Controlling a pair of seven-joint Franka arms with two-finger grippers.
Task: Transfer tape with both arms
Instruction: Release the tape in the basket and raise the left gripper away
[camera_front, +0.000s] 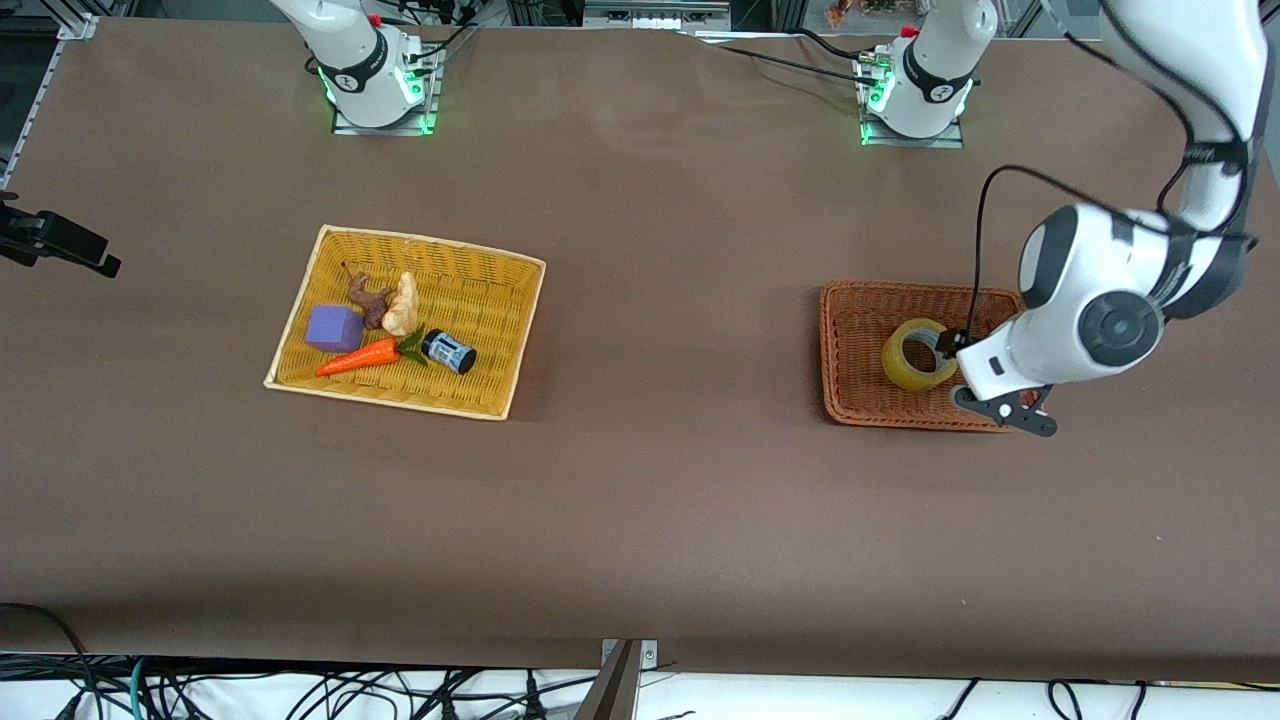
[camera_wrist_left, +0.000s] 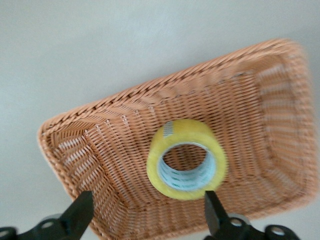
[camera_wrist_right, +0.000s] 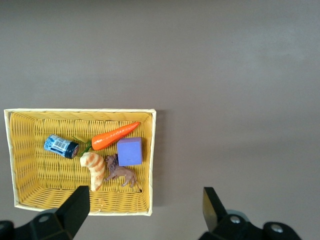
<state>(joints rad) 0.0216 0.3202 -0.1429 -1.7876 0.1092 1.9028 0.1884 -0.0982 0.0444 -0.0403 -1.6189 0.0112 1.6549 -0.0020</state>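
The tape (camera_front: 918, 356), a yellowish roll with a grey core, lies flat in the brown wicker basket (camera_front: 856, 340) toward the left arm's end of the table. My left gripper (camera_front: 952, 350) is well above that basket and the roll, open and empty. In the left wrist view the tape (camera_wrist_left: 187, 159) lies just ahead of the open gripper (camera_wrist_left: 147, 196), with one fingertip (camera_wrist_left: 84, 202) over the basket's wall. My right gripper (camera_wrist_right: 145, 192) is open and empty, high above the table beside the yellow basket (camera_wrist_right: 30, 150); it is at the left edge of the front view.
The yellow basket (camera_front: 500, 300) toward the right arm's end holds a purple block (camera_front: 333, 328), a carrot (camera_front: 358, 358), a blue-labelled bottle (camera_front: 449, 352), a bread toy (camera_front: 403, 303) and a brown animal toy (camera_front: 368, 298). My black right gripper (camera_front: 55, 240) juts in at that end.
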